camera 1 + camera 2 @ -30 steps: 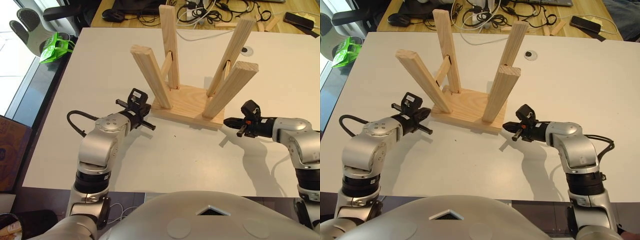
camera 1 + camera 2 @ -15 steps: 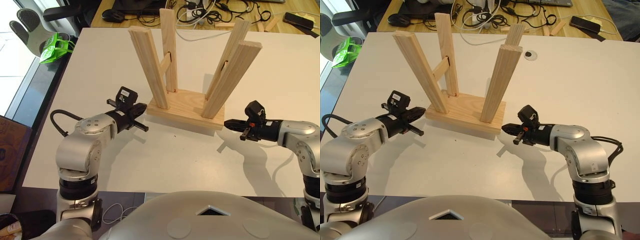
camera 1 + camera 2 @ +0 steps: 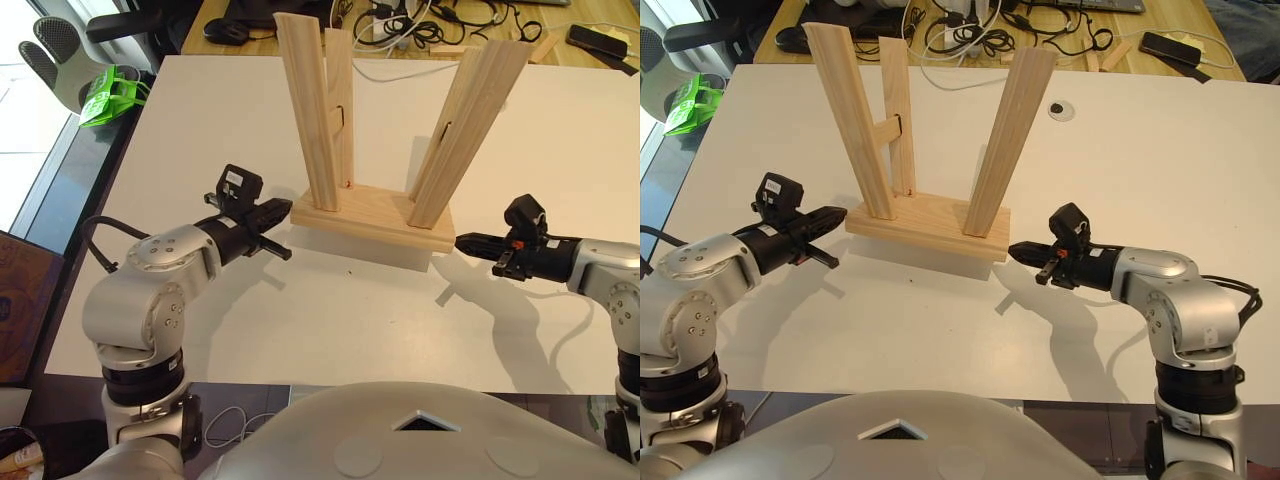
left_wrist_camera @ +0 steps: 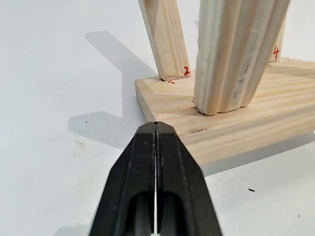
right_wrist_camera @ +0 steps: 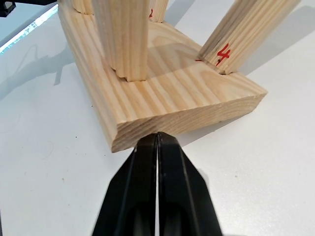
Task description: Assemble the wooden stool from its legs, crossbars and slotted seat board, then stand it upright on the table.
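The wooden stool stands upside down on the white table (image 3: 200,120). Its seat board (image 3: 372,217) is tilted, its near edge raised off the tabletop, and the legs (image 3: 305,100) point up, splayed outward. A short crossbar (image 3: 885,128) joins the two left legs. My left gripper (image 3: 287,207) is shut and empty, its tip at the board's left end; the left wrist view has the shut tip (image 4: 155,126) just before the board's corner (image 4: 236,123). My right gripper (image 3: 462,240) is shut and empty at the board's right end, its tip (image 5: 157,135) against the board's lower edge (image 5: 162,88).
A round cable grommet (image 3: 1061,107) sits in the table behind the stool. Beyond the far edge is a wooden desk with cables (image 3: 400,25), a mouse (image 3: 222,30) and loose wood pieces (image 3: 545,45). A green bag (image 3: 112,92) lies left of the table.
The stool has tipped away from me: the near edge of its board is now higher above the table. Both shut grippers have moved up.
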### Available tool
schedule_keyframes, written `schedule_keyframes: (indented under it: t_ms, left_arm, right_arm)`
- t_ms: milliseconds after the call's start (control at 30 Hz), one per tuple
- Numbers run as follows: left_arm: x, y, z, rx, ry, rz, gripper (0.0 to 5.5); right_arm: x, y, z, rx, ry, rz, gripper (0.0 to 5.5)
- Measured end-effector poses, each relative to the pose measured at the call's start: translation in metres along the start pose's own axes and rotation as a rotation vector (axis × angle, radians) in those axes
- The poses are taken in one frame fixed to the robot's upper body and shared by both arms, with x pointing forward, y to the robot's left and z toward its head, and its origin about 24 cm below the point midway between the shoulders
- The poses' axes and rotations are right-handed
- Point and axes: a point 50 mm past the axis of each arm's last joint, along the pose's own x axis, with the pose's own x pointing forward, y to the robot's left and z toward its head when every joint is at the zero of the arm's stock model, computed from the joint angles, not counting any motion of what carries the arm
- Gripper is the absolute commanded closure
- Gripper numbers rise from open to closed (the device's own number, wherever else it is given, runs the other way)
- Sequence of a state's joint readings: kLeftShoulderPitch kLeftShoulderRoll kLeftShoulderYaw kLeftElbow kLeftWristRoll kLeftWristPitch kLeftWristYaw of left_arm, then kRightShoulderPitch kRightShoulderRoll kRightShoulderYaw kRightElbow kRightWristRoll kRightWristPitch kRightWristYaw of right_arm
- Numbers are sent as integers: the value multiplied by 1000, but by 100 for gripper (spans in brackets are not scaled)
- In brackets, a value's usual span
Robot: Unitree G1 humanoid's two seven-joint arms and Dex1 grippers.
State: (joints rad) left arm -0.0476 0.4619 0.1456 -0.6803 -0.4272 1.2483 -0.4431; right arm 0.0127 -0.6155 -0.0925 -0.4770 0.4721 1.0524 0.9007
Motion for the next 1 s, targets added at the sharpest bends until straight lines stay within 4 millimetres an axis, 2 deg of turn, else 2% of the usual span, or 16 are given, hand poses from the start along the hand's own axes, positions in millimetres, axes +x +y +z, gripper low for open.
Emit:
schedule_keyframes:
  t_ms: [533,1000]
  left_arm:
    - [-13,7,12,-79,-96,-44,548]
    - [-14,10,17,-123,-138,-64,548]
  right_arm:
    - [-10,4,8,59,-97,51,550]
    - [-14,4,12,64,-130,61,550]
